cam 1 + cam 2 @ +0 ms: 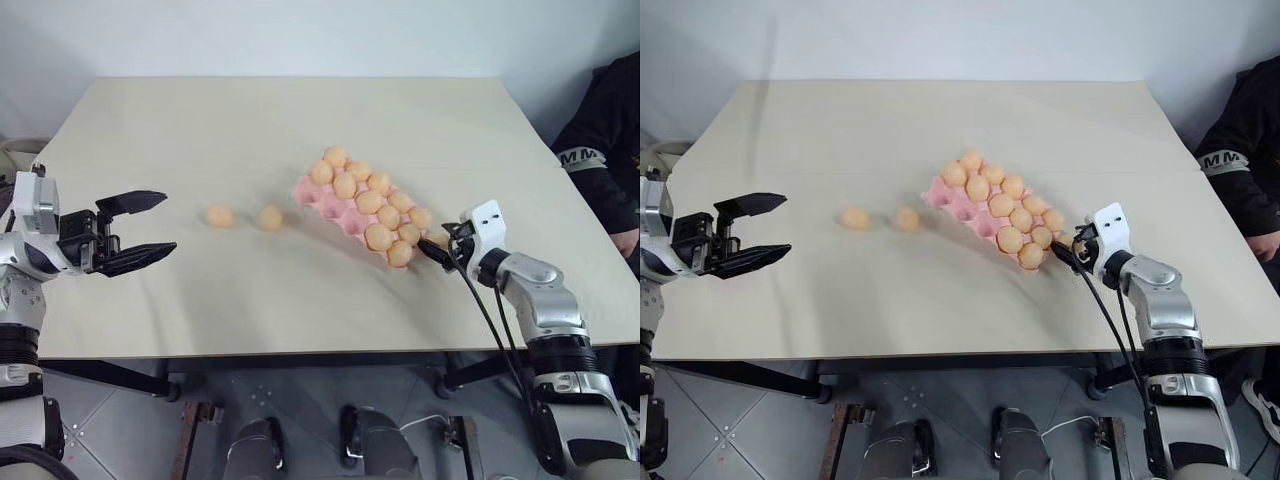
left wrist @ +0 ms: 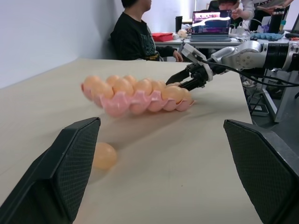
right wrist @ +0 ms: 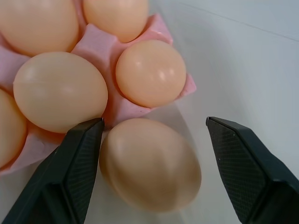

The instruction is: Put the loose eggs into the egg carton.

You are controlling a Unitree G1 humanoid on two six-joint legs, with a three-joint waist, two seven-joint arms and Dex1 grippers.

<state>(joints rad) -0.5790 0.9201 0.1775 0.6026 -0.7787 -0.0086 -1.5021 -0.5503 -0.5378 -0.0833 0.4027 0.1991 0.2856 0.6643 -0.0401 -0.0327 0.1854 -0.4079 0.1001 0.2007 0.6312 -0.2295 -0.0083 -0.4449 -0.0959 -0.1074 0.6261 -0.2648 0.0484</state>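
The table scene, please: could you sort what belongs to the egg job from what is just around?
Job:
egg carton, mostly filled
two loose eggs left of it
loose egg by its corner, between the open right gripper fingers
left gripper, open, empty

Around:
table
seated person
laptop

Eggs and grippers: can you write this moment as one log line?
eggs: two loose on table | carton: mostly full | right gripper: open around egg beside carton | left gripper: open, empty
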